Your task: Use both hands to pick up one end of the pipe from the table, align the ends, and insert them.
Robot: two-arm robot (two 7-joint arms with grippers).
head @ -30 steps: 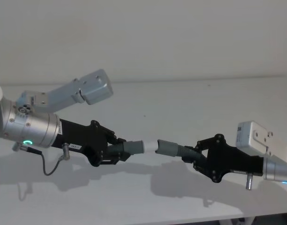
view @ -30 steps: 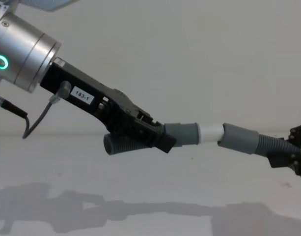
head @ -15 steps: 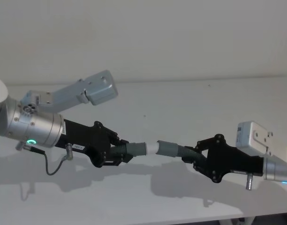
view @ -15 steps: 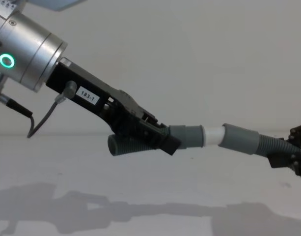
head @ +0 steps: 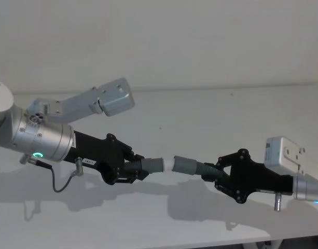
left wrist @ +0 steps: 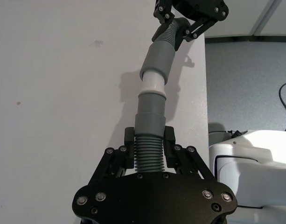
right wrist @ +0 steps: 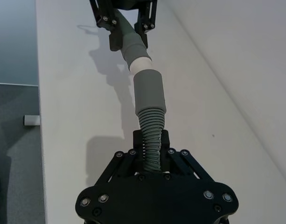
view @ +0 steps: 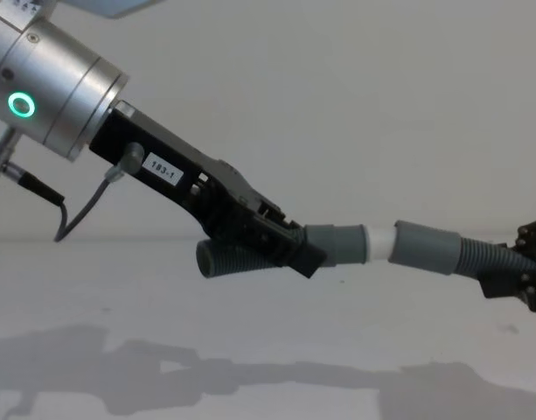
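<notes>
Pipe (head: 157, 165) ends meeting — white stub (head: 169, 164) partly inserted.

Matte white flat tabletop (head: 210, 114), smooth with a few small spots and smudges. Left black plastic tool (head: 133, 169) and right black plastic tool (head: 213, 178), both dull and studded with small metal screws. Brushed silver metal arm cylinder (view: 49, 87), satin sheen. Dark grey ribbed rubbery hose pieces (left wrist: 148, 151) with smooth matte cuffs (right wrist: 148, 93); short glossy white plastic stub (left wrist: 152, 84).
</notes>
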